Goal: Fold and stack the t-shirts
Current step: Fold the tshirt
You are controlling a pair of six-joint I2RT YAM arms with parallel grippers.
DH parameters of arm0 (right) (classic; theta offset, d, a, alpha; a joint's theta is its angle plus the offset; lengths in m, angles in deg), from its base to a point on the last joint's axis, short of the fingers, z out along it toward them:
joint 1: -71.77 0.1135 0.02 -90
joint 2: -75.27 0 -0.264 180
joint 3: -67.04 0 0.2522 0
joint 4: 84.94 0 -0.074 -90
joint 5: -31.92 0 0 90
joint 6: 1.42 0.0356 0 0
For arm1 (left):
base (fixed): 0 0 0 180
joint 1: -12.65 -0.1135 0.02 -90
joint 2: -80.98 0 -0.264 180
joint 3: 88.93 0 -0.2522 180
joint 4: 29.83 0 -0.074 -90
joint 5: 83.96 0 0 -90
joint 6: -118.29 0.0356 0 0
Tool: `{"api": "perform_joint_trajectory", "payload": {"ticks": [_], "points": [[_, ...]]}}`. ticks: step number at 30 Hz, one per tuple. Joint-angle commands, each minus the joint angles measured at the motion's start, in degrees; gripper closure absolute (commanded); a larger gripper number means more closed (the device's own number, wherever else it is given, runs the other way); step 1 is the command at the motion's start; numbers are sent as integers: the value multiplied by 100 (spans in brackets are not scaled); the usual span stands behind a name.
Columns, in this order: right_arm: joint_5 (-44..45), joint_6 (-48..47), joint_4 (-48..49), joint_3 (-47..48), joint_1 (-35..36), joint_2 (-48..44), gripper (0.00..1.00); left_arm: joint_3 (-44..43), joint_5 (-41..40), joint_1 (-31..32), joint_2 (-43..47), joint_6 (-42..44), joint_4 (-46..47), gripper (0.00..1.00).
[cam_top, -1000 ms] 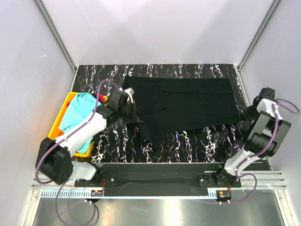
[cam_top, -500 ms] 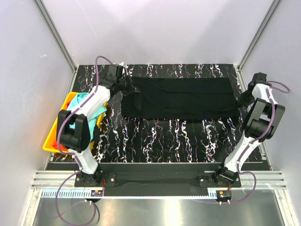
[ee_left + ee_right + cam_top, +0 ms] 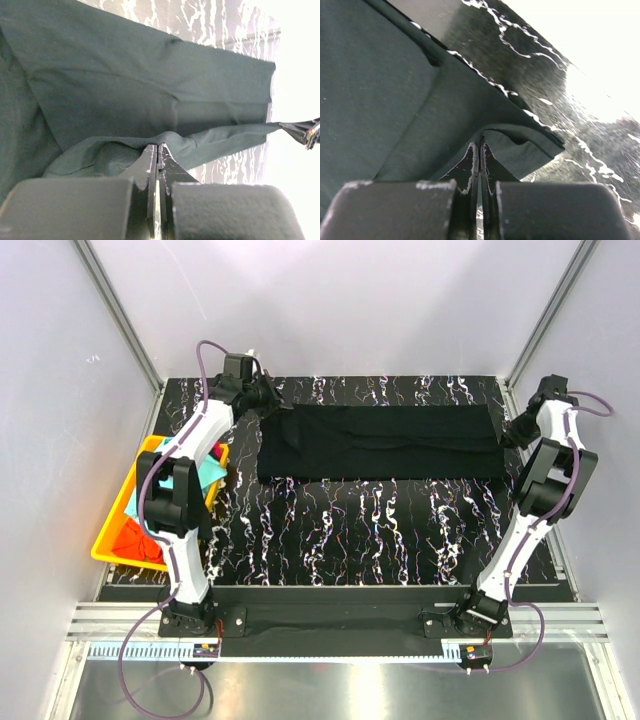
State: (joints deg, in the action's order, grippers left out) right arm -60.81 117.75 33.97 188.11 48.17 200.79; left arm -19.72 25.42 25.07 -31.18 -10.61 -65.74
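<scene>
The large black t-shirt [image 3: 380, 442] lies folded into a long band across the far part of the marbled table. My left gripper [image 3: 275, 405] is shut on its far left corner; the left wrist view shows the jaws [image 3: 158, 148] pinching a fold of the black cloth [image 3: 150, 85]. My right gripper [image 3: 508, 432] is shut on the shirt's right end; the right wrist view shows the jaws [image 3: 479, 146] closed on the cloth edge [image 3: 395, 100]. A turquoise shirt [image 3: 210, 472] and an orange-red shirt [image 3: 135, 538] lie in the yellow bin.
The yellow plastic bin [image 3: 108, 542] stands at the table's left edge, beside the left arm. Metal frame posts and white walls close in the back and sides. The black marbled table [image 3: 380, 530] lies in front of the shirt.
Both grippers have carried the shirt's near edge away to the far side, folding it into a narrower band. The left arm has swung from near the bin to the far left corner.
</scene>
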Motion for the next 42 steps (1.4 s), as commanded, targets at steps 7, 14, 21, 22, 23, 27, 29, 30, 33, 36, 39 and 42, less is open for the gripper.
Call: {"api": "perform_joint_trajectory", "payload": {"ticks": [7, 14, 21, 22, 23, 27, 29, 30, 33, 36, 39, 42], "points": [[-220, -157, -347, 748, 57, 447, 98, -510, 295, -188, -359, -153, 255, 100], [-238, -201, -470, 1028, 57, 667, 94, -632, 356, -188, -614, -162, 264, 100], [-211, -201, -602, 1450, 57, 983, 90, -949, 348, -214, -1017, -110, 290, 100], [-220, -201, -611, 1503, 65, 1027, 89, -984, 348, -214, -1053, -110, 282, 100], [-237, -201, -663, 1617, 57, 1071, 89, -1028, 348, -240, -1115, -110, 290, 100], [-290, -201, -760, 1907, 66, 1326, 85, -1107, 330, -293, -1291, -118, 343, 100], [-299, -253, -865, 2152, 66, 1423, 78, -1195, 321, -328, -1414, -31, 343, 97], [-290, -297, -900, 2250, 66, 1510, 76, -1212, 286, -355, -1449, 30, 334, 91], [-238, -508, -1102, 2794, 65, 1747, 66, -1632, 111, -372, -1616, 459, 64, 71], [-54, -789, -1559, 3507, 57, 1845, 57, -2311, -152, -355, -1547, 882, -614, 68], [149, -737, -1560, 3280, 74, 1426, 52, -1970, -486, -346, -916, 1067, -737, 57], [61, -623, -1595, 3007, 118, 1117, 49, -1074, -637, -355, -170, 1121, -764, 53]]}}
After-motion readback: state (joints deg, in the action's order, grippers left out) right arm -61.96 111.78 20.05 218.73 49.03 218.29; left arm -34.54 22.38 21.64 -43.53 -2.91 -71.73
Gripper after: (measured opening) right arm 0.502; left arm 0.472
